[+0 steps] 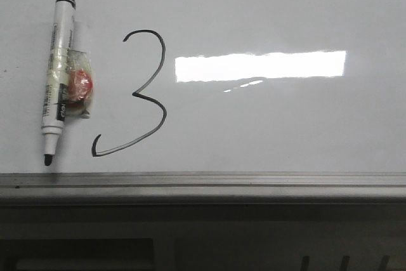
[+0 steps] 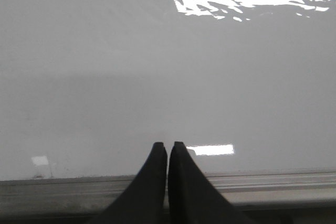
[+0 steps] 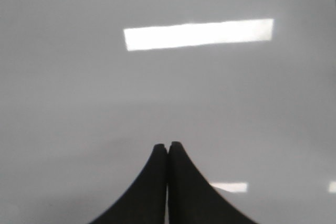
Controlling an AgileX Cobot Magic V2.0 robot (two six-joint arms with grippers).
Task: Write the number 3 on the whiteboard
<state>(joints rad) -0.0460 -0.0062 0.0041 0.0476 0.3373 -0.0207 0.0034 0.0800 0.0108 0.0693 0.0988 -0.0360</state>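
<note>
A thin black number 3 (image 1: 141,96) is drawn on the glossy whiteboard (image 1: 285,131) in the front view, left of the bright rectangular reflection. A white marker (image 1: 57,74) with black tip and a taped red-and-clear block lies on the board just left of the digit, tip toward the grey rail (image 1: 203,181). Neither gripper shows in the front view. My left gripper (image 2: 168,145) is shut and empty over bare board near the rail (image 2: 273,182). My right gripper (image 3: 168,145) is shut and empty over bare whiteboard (image 3: 79,103).
A dark shelf or table front (image 1: 203,239) lies below the rail in the front view. Light reflections sit on the board in both wrist views.
</note>
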